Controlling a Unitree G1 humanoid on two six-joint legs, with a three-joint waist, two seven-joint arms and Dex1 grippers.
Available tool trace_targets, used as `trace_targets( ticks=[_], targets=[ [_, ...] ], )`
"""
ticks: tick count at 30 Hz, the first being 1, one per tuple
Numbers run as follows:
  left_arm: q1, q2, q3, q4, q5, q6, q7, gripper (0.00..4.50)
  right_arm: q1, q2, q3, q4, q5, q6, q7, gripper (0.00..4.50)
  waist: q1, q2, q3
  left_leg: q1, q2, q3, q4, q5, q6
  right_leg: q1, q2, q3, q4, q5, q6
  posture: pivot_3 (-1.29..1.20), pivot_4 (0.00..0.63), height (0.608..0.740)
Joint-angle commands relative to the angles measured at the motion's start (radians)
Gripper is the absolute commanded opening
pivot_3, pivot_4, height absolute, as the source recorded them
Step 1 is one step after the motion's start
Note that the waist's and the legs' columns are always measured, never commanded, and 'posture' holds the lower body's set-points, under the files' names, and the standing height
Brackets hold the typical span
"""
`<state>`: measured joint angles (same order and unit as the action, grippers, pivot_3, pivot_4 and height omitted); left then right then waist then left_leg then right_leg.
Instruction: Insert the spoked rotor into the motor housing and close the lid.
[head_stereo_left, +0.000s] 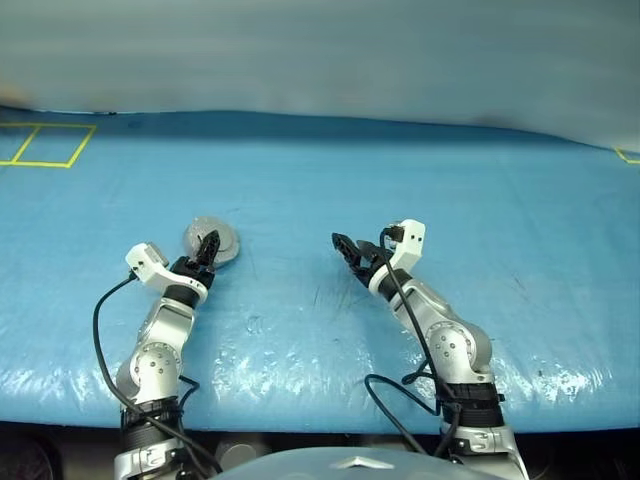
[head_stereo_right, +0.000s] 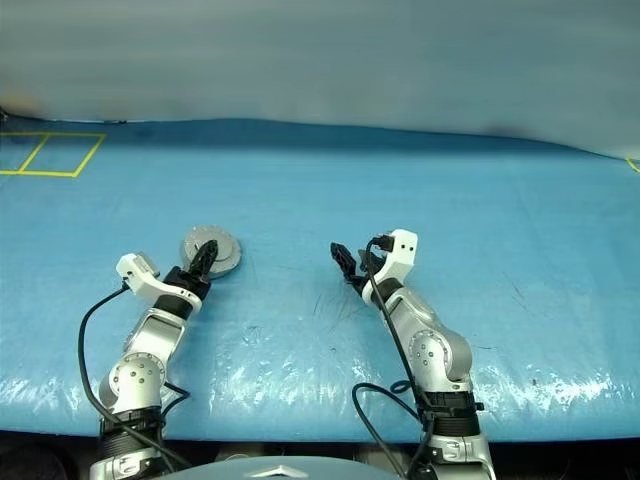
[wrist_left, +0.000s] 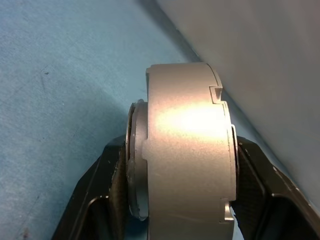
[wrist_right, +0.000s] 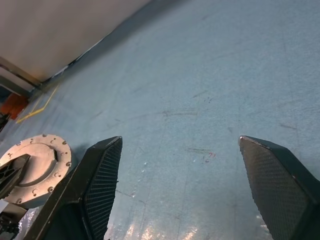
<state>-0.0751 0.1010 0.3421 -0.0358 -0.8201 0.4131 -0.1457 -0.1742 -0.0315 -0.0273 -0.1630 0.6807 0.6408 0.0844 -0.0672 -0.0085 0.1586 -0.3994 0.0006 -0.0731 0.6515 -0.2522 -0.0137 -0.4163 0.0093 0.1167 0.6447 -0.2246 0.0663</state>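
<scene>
Closed motor housing (head_stereo_right: 210, 251), lid (wrist_right: 36, 168) shut with plain silver face up, is held tilted over the blue table cover (head_stereo_left: 400, 180) and sits between the left gripper (head_stereo_left: 207, 248)'s fingers, which flank its two flat faces. Right gripper (head_stereo_left: 347, 252) hovers well apart, spread wide and empty. Yellow tape lines (head_stereo_left: 45, 145) mark the cover's far left corner; a pale wall (head_stereo_left: 320, 50) stands behind.

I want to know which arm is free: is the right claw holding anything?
No: the right claw stands open over bare blue table, nothing between its fingers.
</scene>
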Motion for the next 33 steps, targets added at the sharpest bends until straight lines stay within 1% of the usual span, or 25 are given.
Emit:
trace_targets(
  ticks=[1, 2, 5, 8, 13, 17, 18, 19, 21, 23, 25, 27, 30, 33],
  targets=[
    [-0.015, 0.026, 0.008, 0.008, 0.062, 0.005, 0.043, 4.35, -0.002, 0.007, 0.024, -0.027, -0.029, -0.005, 0.018, 3.91, 0.001, 0.0, 0.0, 0.0, 0.0, 0.0, 0.0, 0.0, 0.0, 0.0, 0.0, 0.0, 0.0, 0.0, 0.0, 0.0, 0.15, 0.74],
    [-0.018, 0.032, 0.018, 0.017, 0.079, 0.0, 0.063, 4.48, 0.0, 0.008, 0.032, -0.029, -0.034, -0.001, 0.025, 3.91, 0.001, 0.0, 0.0, 0.0, 0.0, 0.0, 0.0, 0.0, 0.0, 0.0, 0.0, 0.0, 0.0, 0.0, 0.0, 0.0, 0.15, 0.74],
    [-0.026, 0.045, 0.071, 0.038, 0.107, -0.028, 0.115, 4.48, 0.004, 0.01, 0.054, -0.028, -0.062, -0.003, 0.035, 3.91, -0.003, 0.0, 0.0, 0.003, 0.0, 0.0, 0.0, 0.0, 0.0, 0.002, 0.0, 0.0, 0.001, -0.001, 0.001, 0.0, 0.15, 0.74],
    [-0.017, 0.067, 0.122, 0.039, 0.123, -0.054, 0.136, 4.48, 0.007, 0.029, 0.041, -0.021, -0.052, -0.005, 0.041, 3.91, -0.004, 0.0, 0.0, 0.003, 0.001, 0.0, 0.0, 0.0, 0.0, 0.002, 0.0, 0.0, 0.001, -0.001, 0.001, 0.0, 0.15, 0.74],
    [0.018, 0.096, 0.174, -0.001, 0.133, -0.077, 0.129, 4.48, 0.005, 0.025, 0.046, -0.02, -0.076, -0.006, 0.05, 3.91, 0.0, 0.0, -0.001, 0.003, 0.001, 0.001, 0.0, 0.0, 0.0, 0.002, 0.0, 0.0, 0.001, -0.001, 0.001, 0.0, 0.15, 0.74],
    [0.047, 0.113, 0.184, -0.038, 0.16, -0.114, 0.113, 4.48, 0.003, 0.012, 0.061, -0.017, -0.125, -0.02, 0.057, 3.91, 0.001, -0.001, -0.001, 0.003, 0.001, 0.0, 0.0, 0.0, 0.0, 0.002, -0.001, 0.0, 0.0, 0.0, 0.001, 0.0, 0.15, 0.74],
    [0.059, 0.117, 0.174, -0.06, 0.182, -0.137, 0.1, 4.48, 0.005, 0.003, 0.071, -0.022, -0.15, -0.033, 0.059, 3.91, 0.001, -0.001, -0.001, 0.003, 0.001, 0.0, 0.0, 0.0, 0.0, 0.002, -0.001, 0.0, 0.0, 0.0, 0.001, 0.0, 0.15, 0.74],
    [0.082, 0.127, 0.128, -0.103, 0.263, -0.201, 0.081, 4.48, 0.009, -0.02, 0.099, -0.039, -0.215, -0.078, 0.054, 3.91, 0.001, -0.001, -0.001, 0.003, 0.001, 0.001, 0.0, 0.0, 0.0, 0.002, -0.001, 0.0, 0.0, 0.0, 0.001, 0.0, 0.15, 0.74],
    [0.109, 0.136, 0.071, -0.15, 0.364, -0.279, 0.058, 4.48, 0.015, -0.045, 0.132, -0.058, -0.293, -0.135, 0.05, 3.91, 0.003, -0.001, -0.001, 0.002, 0.001, 0.001, 0.0, 0.0, 0.0, 0.001, -0.001, 0.0, 0.0, 0.0, 0.0, 0.0, 0.15, 0.74],
    [0.144, 0.154, -0.028, -0.199, 0.48, -0.347, 0.02, 4.48, 0.03, -0.065, 0.164, -0.09, -0.358, -0.206, 0.056, 3.91, 0.008, -0.001, -0.001, 0.002, 0.0, 0.001, 0.0, 0.0, -0.001, 0.001, -0.001, 0.0, 0.0, 0.001, -0.002, 0.0, 0.15, 0.74],
    [0.174, 0.149, -0.125, -0.244, 0.576, -0.415, -0.001, 4.48, 0.047, -0.076, 0.189, -0.114, -0.447, -0.261, 0.015, 3.91, 0.008, -0.001, -0.001, 0.003, -0.001, 0.001, -0.001, 0.0, -0.001, 0.001, -0.002, 0.0, 0.0, 0.001, -0.002, 0.0, 0.15, 0.74],
    [0.188, 0.134, -0.165, -0.259, 0.622, -0.44, 0.008, 4.48, 0.062, -0.078, 0.204, -0.123, -0.517, -0.296, -0.021, 3.91, 0.008, -0.001, -0.001, 0.003, -0.001, 0.002, -0.001, 0.0, -0.001, 0.001, -0.002, 0.001, 0.0, 0.001, -0.001, 0.0, 0.15, 0.74],
    [0.21, 0.082, -0.206, -0.269, 0.668, -0.456, 0.048, 4.48, 0.107, -0.104, 0.251, -0.138, -0.676, -0.356, -0.088, 3.91, 0.005, -0.002, -0.001, 0.003, 0.0, 0.003, -0.001, 0.0, -0.001, 0.001, -0.001, 0.001, 0.0, 0.001, 0.0, 0.0, 0.15, 0.74],
    [0.243, 0.024, -0.235, -0.284, 0.677, -0.435, 0.075, 4.48, 0.165, -0.103, 0.261, -0.152, -0.757, -0.382, -0.136, 3.91, 0.007, -0.002, -0.001, 0.003, 0.001, 0.003, -0.001, 0.0, -0.001, 0.001, -0.001, 0.001, 0.0, 0.0, 0.001, 0.0, 0.15, 0.74]
  ],
)
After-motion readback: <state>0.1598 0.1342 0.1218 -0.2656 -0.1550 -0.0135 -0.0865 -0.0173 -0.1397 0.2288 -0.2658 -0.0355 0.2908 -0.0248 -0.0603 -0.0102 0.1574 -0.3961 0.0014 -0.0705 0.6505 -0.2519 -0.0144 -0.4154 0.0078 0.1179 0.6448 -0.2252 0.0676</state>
